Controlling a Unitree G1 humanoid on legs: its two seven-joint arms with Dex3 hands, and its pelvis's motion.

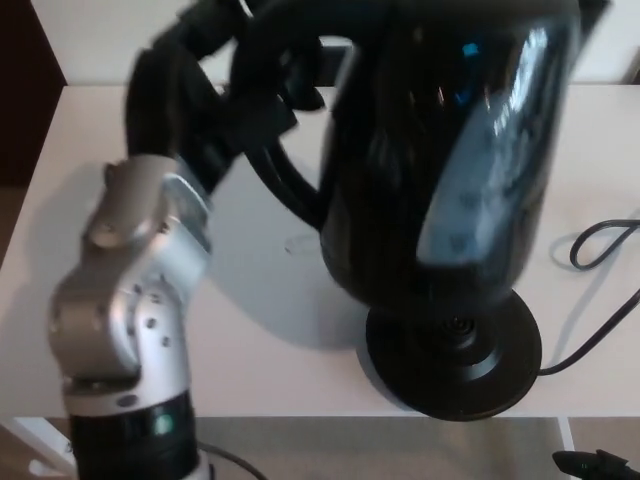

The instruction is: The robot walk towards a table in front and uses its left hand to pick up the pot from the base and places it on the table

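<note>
as the left hand [262,92] grips it, glossy pot [440,150] clears round base [485,378].

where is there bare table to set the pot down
Bare table lies left of the base, between it and the silver forearm, and at the far right beyond the cord. The front right is crowded: base and cord sit there, with the pot held above by the left hand.

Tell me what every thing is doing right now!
pot: up in the air, lifted clear of its base, blurred.
left hand: shut around the pot's handle.
base: flat on the table, bare, its middle connector showing.
cord: lying loose on the table, curled in a loop.
</note>
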